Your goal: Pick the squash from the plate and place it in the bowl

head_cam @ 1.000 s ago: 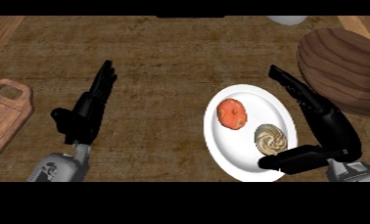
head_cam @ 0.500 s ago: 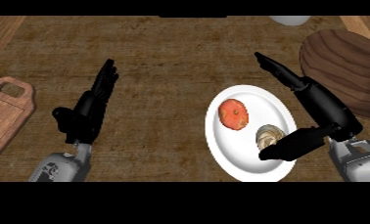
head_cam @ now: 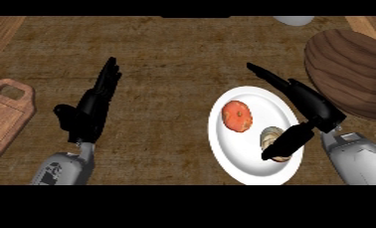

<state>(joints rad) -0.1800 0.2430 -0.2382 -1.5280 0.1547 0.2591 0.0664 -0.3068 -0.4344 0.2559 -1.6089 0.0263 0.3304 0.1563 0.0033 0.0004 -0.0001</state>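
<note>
Overhanging the plate (head_cam: pixel 234 158), straight-fingered right hand (head_cam: pixel 314 106), thumb above squash (head_cam: pixel 270 133).

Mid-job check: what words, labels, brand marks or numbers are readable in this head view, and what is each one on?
No readable text anywhere.
White round plate, its orange-red round food and pale beige food: no markings.
Dark wooden bowl and light wooden cutting board: no markings.
Grey left forearm: small dark marks, too small to read.
</note>
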